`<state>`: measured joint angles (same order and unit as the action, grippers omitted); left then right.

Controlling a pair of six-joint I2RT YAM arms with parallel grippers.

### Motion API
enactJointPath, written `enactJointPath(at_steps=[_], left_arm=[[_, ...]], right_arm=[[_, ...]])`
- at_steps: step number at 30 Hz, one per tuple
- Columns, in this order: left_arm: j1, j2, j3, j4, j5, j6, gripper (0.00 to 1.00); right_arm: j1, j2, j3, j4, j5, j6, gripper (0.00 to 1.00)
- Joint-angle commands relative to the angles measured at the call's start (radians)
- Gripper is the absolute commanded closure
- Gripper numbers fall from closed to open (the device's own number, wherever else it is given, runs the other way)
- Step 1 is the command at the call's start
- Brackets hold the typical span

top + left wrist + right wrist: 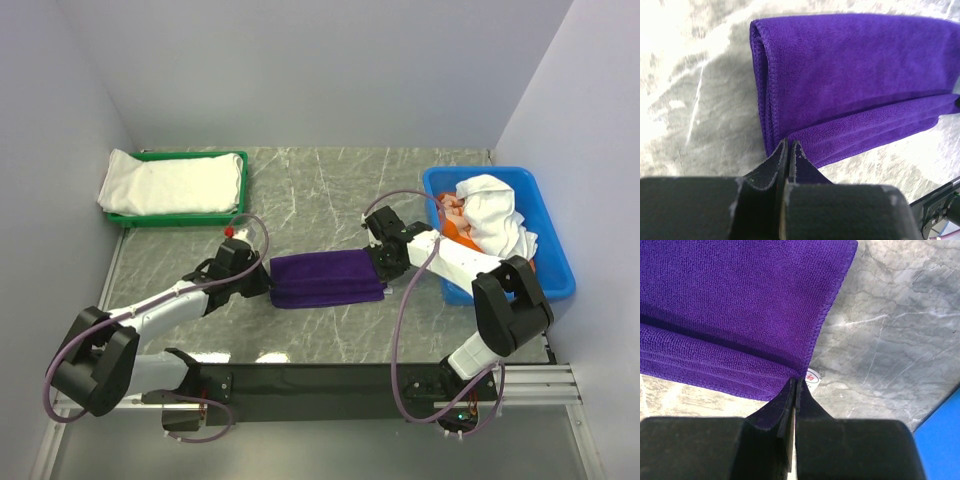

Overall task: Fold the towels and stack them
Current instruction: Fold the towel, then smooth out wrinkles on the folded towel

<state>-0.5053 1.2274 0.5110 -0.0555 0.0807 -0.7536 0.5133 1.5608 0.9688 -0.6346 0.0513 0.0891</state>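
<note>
The left end effector [789, 145] and right end effector [795, 383] sit fully closed at opposite ends of the purple towel [328, 278], each pinching the cloth. The purple towel lies folded on the surface [330, 195], not yet stacked. A folded white towel [172, 183] is in the green tray [241, 160]. A crumpled white towel [495, 215] and an orange towel [455, 229] remain in the blue bin [556, 272].

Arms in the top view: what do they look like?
The left arm and right arm match: white links between black joints, each trailing a looping mauve cable. A red cap sits by the left wrist. The left gripper and right gripper are black and tapered.
</note>
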Motion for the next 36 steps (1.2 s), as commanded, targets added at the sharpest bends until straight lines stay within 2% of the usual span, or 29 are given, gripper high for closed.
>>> enactJointPath(at_steps=[1, 4, 6, 7, 8, 9, 11, 12, 14, 17, 19, 20, 26, 27, 28, 33, 36], left_arm=[[-0.006, -0.026, -0.012, -0.026, -0.018, -0.018, 0.98], [-0.012, -0.051, -0.014, -0.044, -0.016, -0.024, 0.92], [-0.018, -0.075, -0.012, -0.061, -0.024, -0.029, 0.87], [-0.021, -0.089, -0.012, -0.069, -0.027, -0.032, 0.85], [-0.027, -0.101, -0.008, -0.095, -0.030, -0.033, 0.79], [-0.030, -0.133, -0.003, -0.112, -0.036, -0.036, 0.63], [-0.041, -0.170, 0.017, -0.183, -0.055, -0.038, 0.47], [-0.045, -0.215, 0.027, -0.216, -0.062, -0.039, 0.35], [-0.059, -0.267, 0.050, -0.260, -0.078, -0.041, 0.28], [-0.065, -0.364, 0.082, -0.308, -0.119, -0.041, 0.24], [-0.064, -0.378, 0.104, -0.300, -0.124, -0.049, 0.24], [-0.064, -0.370, 0.135, -0.299, -0.115, -0.056, 0.28], [-0.101, -0.137, 0.240, -0.207, -0.021, -0.072, 0.34], [-0.113, -0.067, 0.254, -0.205, -0.033, -0.073, 0.40], [-0.139, -0.033, 0.267, -0.199, -0.041, -0.066, 0.42], [-0.208, 0.166, 0.296, -0.199, -0.078, -0.061, 0.61], [-0.226, 0.219, 0.276, -0.234, -0.102, -0.081, 0.80]], right_arm=[[0.008, 0.002, 0.038, -0.027, 0.018, 0.004, 0.99], [0.013, -0.007, 0.042, -0.043, 0.001, 0.006, 0.95], [0.017, -0.022, 0.053, -0.060, -0.022, 0.009, 0.88], [0.030, -0.031, 0.056, -0.071, -0.030, 0.012, 0.79], [0.033, -0.056, 0.064, -0.079, -0.037, 0.015, 0.68], [0.039, -0.070, 0.068, -0.086, -0.047, 0.021, 0.64], [0.056, -0.103, 0.085, -0.109, -0.048, 0.034, 0.54], [0.062, -0.141, 0.090, -0.115, -0.068, 0.044, 0.52], [0.064, -0.197, 0.100, -0.120, -0.091, 0.060, 0.49], [0.065, -0.254, 0.094, -0.076, -0.122, 0.128, 0.49], [0.065, -0.272, 0.071, -0.007, -0.131, 0.165, 0.52], [0.065, -0.280, 0.061, 0.016, -0.133, 0.207, 0.54], [0.064, -0.280, -0.062, 0.203, -0.102, 0.352, 0.60], [0.065, -0.278, -0.080, 0.251, -0.091, 0.369, 0.61], [0.062, -0.277, -0.120, 0.274, -0.084, 0.386, 0.61], [0.056, -0.239, -0.209, 0.343, -0.068, 0.469, 0.62], [0.056, -0.228, -0.258, 0.352, -0.096, 0.495, 0.62]])
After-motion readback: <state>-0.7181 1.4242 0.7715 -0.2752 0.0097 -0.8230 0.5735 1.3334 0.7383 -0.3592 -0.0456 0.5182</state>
